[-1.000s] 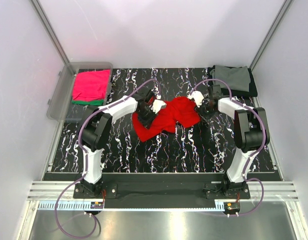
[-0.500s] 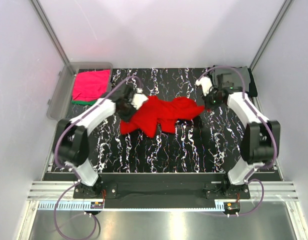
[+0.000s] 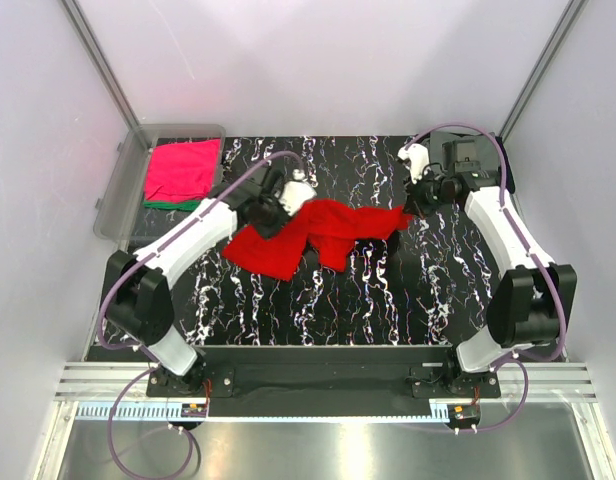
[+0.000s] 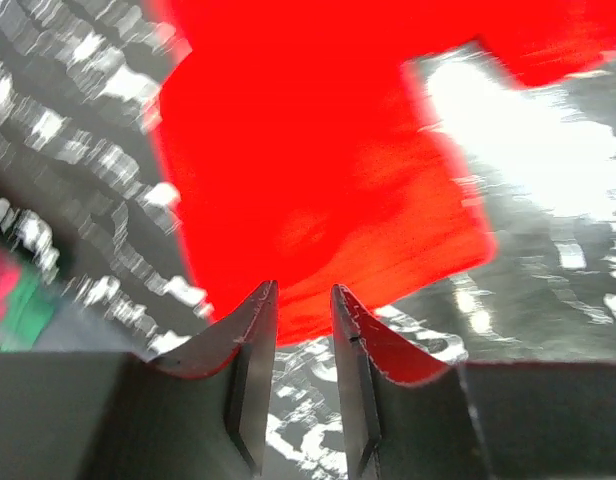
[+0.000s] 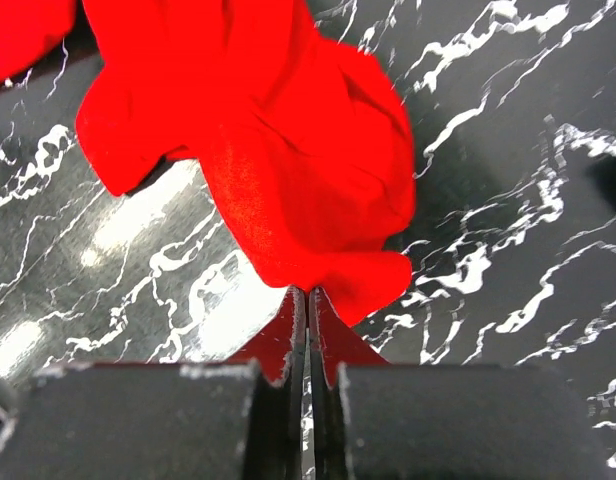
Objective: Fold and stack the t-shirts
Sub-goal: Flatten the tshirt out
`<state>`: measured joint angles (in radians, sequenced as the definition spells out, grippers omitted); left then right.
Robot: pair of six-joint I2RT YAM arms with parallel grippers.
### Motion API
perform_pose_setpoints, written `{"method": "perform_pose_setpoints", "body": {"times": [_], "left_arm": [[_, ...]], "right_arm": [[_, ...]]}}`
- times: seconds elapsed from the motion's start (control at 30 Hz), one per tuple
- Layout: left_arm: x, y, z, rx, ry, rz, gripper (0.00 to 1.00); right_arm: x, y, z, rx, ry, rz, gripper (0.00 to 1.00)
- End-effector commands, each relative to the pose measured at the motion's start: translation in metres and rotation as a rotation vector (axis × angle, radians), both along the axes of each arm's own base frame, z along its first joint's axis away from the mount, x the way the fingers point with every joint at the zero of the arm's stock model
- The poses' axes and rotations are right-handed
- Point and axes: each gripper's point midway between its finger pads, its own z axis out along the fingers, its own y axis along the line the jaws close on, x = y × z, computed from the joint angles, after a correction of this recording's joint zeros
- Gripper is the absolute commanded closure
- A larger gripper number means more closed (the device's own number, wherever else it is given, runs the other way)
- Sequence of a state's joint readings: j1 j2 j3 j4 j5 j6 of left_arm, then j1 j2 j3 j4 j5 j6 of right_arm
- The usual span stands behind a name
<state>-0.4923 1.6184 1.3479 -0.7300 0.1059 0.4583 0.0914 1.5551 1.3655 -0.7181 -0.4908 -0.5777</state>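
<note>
The bright red t-shirt (image 3: 323, 228) lies crumpled and pulled out sideways across the middle of the black marbled table. My right gripper (image 3: 413, 205) is shut on its right end; the wrist view shows a red fold (image 5: 298, 150) pinched at the closed tips of that gripper (image 5: 308, 292). My left gripper (image 3: 288, 205) is at the shirt's upper left end. Its jaws (image 4: 303, 290) stand apart, the table shows through the gap, and the red cloth (image 4: 308, 170) lies just beyond the tips. A folded magenta-pink t-shirt (image 3: 181, 167) rests on a green one (image 3: 168, 205).
The pink and green shirts sit in a clear plastic bin (image 3: 113, 200) at the back left. A grey shirt (image 3: 486, 152) on a black one lies at the back right corner, partly behind my right arm. White walls close in on three sides.
Both grippers have moved up and the red shirt is drawn out wider. The left gripper swung left, then came back slightly right, and its jaws have parted. The right gripper has closed on the cloth.
</note>
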Motion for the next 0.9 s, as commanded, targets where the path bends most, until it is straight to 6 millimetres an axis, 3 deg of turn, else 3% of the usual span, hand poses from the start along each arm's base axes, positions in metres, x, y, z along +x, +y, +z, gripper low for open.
{"method": "perform_pose_setpoints", "body": {"times": [0.0, 0.07, 0.17, 0.23, 0.37, 0.53, 0.67, 0.7, 0.73, 0.8, 0.87], "left_arm": [[-0.031, -0.040, 0.011, -0.095, 0.037, -0.121, 0.69], [-0.052, -0.051, -0.014, -0.064, 0.109, -0.170, 0.69], [-0.059, -0.056, -0.045, -0.020, 0.163, -0.178, 0.64], [-0.052, -0.054, -0.060, 0.018, 0.172, -0.141, 0.49], [-0.031, -0.052, -0.088, 0.082, 0.152, -0.106, 0.51], [-0.030, -0.061, -0.109, 0.082, 0.228, -0.075, 0.60], [-0.032, -0.058, -0.114, 0.104, 0.252, -0.065, 0.68], [-0.033, -0.058, -0.114, 0.107, 0.255, -0.070, 0.94], [-0.035, -0.057, -0.111, 0.106, 0.255, -0.075, 1.00], [-0.039, -0.054, -0.101, 0.106, 0.246, -0.104, 1.00], [-0.037, -0.052, -0.066, 0.063, 0.164, -0.122, 1.00]], "right_arm": [[-0.002, 0.006, 0.003, 0.032, 0.017, 0.007, 1.00], [-0.001, 0.007, 0.001, 0.046, 0.033, 0.004, 1.00], [0.001, 0.011, 0.000, 0.066, 0.045, 0.006, 1.00], [0.000, 0.013, 0.001, 0.071, 0.048, 0.007, 1.00], [-0.001, 0.013, 0.003, 0.072, 0.046, 0.008, 1.00], [-0.002, 0.013, 0.000, 0.069, 0.057, 0.008, 1.00], [0.001, 0.012, 0.001, 0.061, 0.050, 0.007, 1.00], [0.001, 0.011, -0.001, 0.058, 0.054, 0.005, 1.00], [0.001, 0.011, -0.002, 0.057, 0.054, 0.004, 1.00], [0.002, 0.010, -0.002, 0.052, 0.052, 0.000, 1.00], [0.007, 0.002, -0.001, 0.018, 0.036, -0.035, 1.00]]}}
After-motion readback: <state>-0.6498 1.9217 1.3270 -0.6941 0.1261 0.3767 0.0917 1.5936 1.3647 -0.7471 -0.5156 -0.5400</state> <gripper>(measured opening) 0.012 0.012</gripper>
